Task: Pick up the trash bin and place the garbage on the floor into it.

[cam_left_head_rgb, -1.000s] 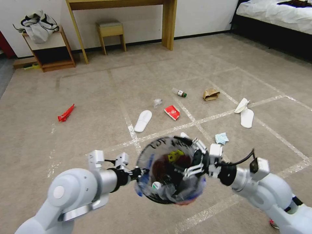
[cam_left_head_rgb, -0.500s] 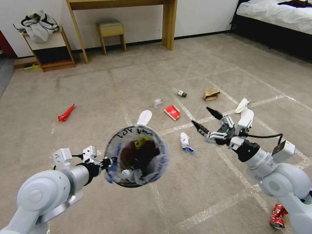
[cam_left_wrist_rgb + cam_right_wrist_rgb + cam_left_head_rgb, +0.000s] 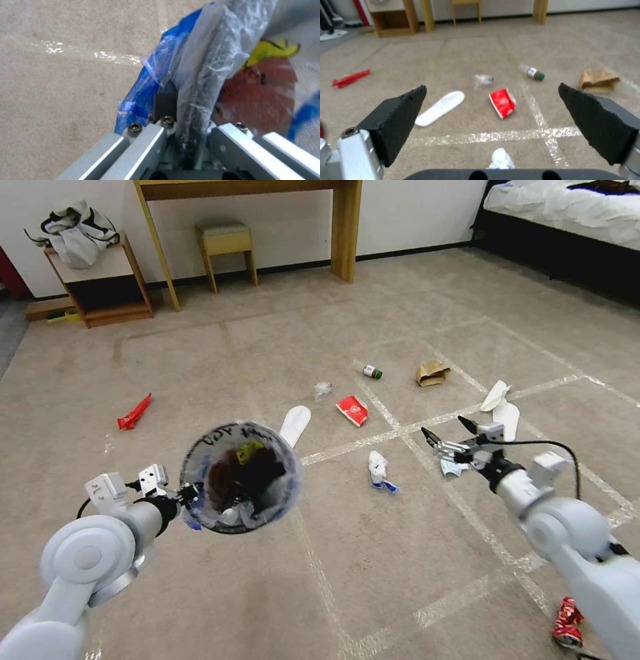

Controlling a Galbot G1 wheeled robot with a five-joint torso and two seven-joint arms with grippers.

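My left gripper [image 3: 190, 493] is shut on the rim of the trash bin [image 3: 240, 477], a greyish see-through bucket with a clear bag, held above the floor [image 3: 373, 553]; the left wrist view has the bag-wrapped rim [image 3: 196, 95] clamped between the jaws. My right gripper [image 3: 448, 433] hangs open and empty high above the floor, with a blue mask [image 3: 453, 468] beyond it in the head view. Garbage lies around: a crumpled white-and-blue piece [image 3: 379, 471], a white slipper [image 3: 294, 425], a red wrapper [image 3: 353, 411], a bottle [image 3: 369, 371], a brown bag [image 3: 432, 373]. Between the open pads [image 3: 400, 112], the right wrist view shows the red wrapper [image 3: 502, 102] and the slipper [image 3: 440, 108].
More litter: a red wrapper [image 3: 135, 411] at the left, a white slipper and a crumpled white paper at the right, a crushed red can [image 3: 569, 623] by my right arm. A wooden desk leg [image 3: 347, 227], a stool [image 3: 227, 247] and a low shelf [image 3: 100, 287] stand at the far wall, a bed [image 3: 567, 213] at the back right.
My right gripper has come out of the bin and swung right, then sunk a little, open. My left arm has carried the bin to the left.
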